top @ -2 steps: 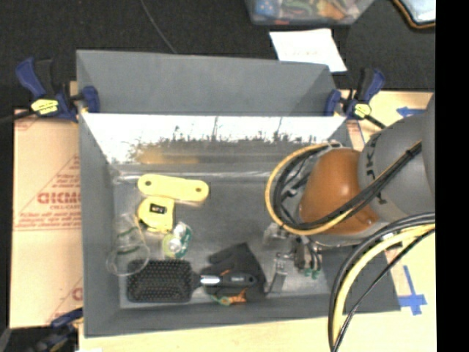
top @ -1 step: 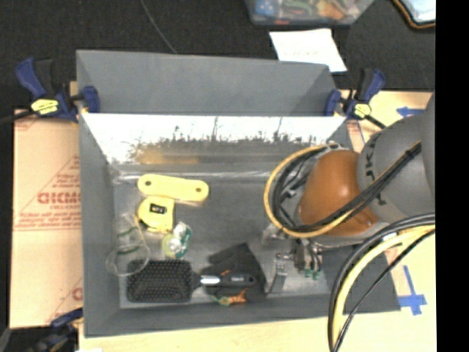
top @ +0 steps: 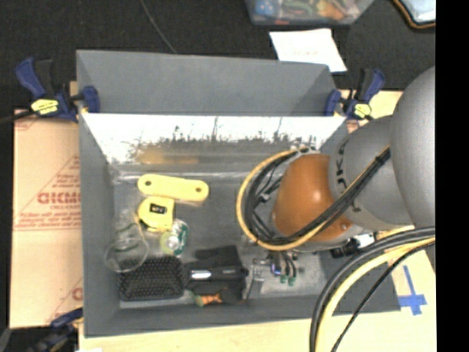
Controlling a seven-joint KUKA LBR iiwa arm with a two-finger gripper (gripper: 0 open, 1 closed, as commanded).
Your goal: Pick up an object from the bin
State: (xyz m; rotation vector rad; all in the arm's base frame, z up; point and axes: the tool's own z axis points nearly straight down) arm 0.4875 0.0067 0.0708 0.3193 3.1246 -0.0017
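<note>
Gripper down low in bin, at front-right part of the floor, under orange wrist cover w/ looped cables. Open or closed: cannot tell, hidden by the wrist. Nearest thing, just beside it on view's left: black oblong item w/ white mark, second black piece close behind. Further left, heaped together: black hairbrush, clear cup, round yellow tape-like thing, flat yellow piece.
</note>
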